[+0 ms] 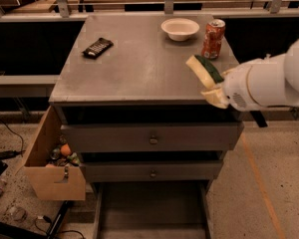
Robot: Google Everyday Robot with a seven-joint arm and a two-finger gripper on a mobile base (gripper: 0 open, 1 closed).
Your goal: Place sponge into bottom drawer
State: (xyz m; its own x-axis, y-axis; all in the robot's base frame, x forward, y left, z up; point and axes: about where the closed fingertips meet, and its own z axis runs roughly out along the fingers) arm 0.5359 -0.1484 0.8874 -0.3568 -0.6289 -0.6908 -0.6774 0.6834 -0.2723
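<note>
The sponge (203, 72), yellow foam with a dark green face, is held in my gripper (213, 86) at the front right corner of the cabinet top (139, 63), raised a little above it. The gripper's pale fingers close on the sponge's lower end, and the white arm (271, 83) comes in from the right. The bottom drawer (152, 210) is pulled open at the foot of the cabinet, a wide shallow grey tray with nothing visible inside.
A black ridged bar (97, 47), a white bowl (180, 29) and a red can (213, 38) sit on the cabinet top. Two knobbed drawers (152, 137) are shut above the open one. A tan cardboard box (50, 158) hangs at the left.
</note>
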